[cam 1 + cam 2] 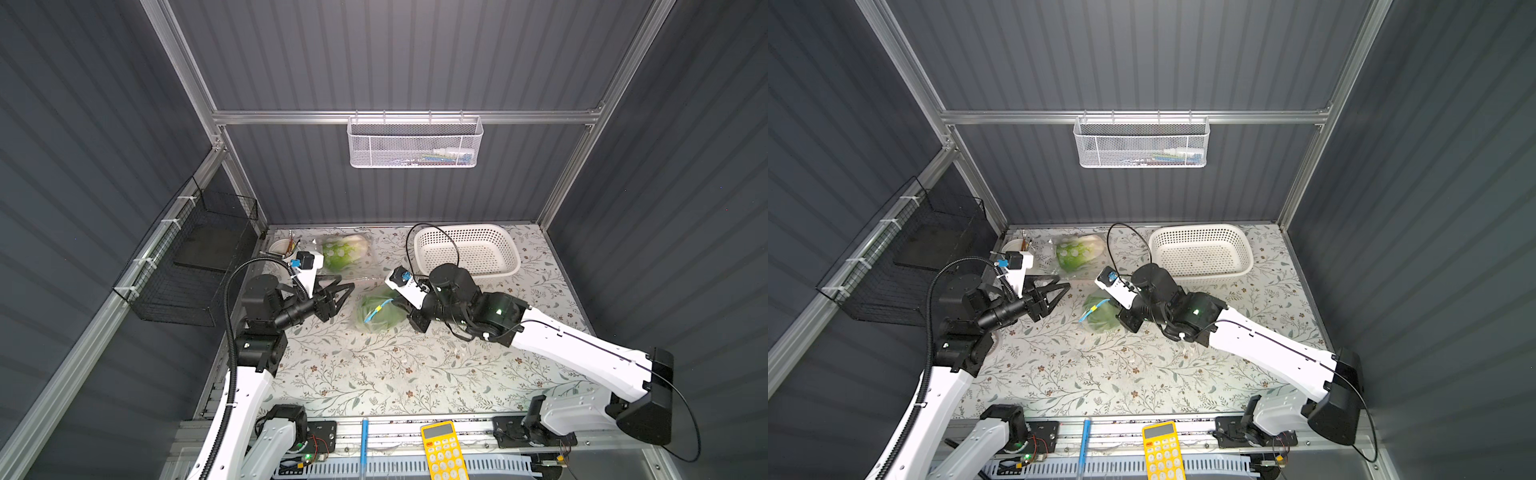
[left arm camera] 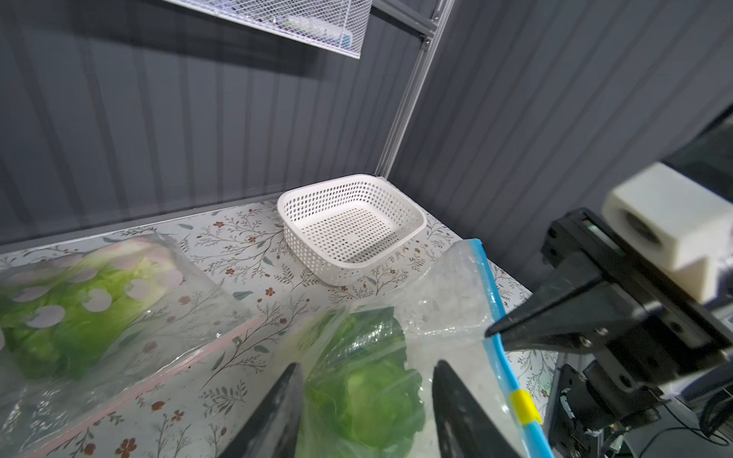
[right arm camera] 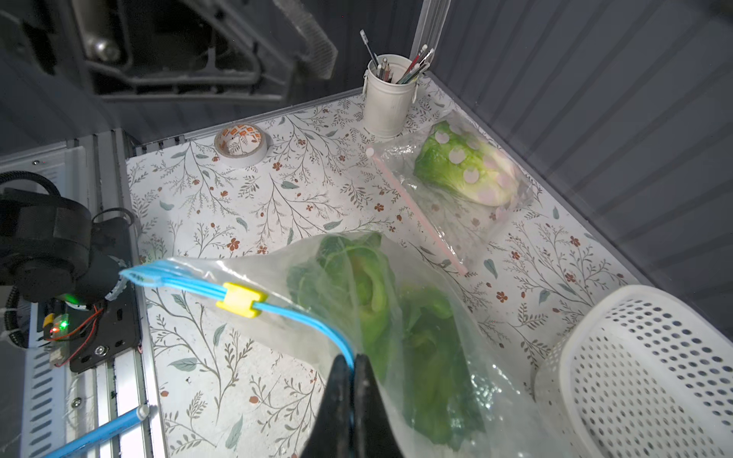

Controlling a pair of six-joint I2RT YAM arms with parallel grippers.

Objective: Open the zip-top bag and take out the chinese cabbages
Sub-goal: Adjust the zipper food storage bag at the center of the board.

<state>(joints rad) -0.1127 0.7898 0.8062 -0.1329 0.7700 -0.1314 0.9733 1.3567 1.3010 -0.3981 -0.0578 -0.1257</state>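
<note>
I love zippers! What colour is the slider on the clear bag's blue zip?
Yellow slider, clearest in the right wrist view.

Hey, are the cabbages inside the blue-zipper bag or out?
Inside. The chinese cabbages show green through the clear zip-top bag; the right claw pinches its blue zipper edge.

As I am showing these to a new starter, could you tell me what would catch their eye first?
Mid-table, a clear bag of green cabbages, with a blue strip and yellow slider, is pinched at its edge by the shut right gripper. A second, dotted bag lies at the back left, and a white basket at the back right.
</note>
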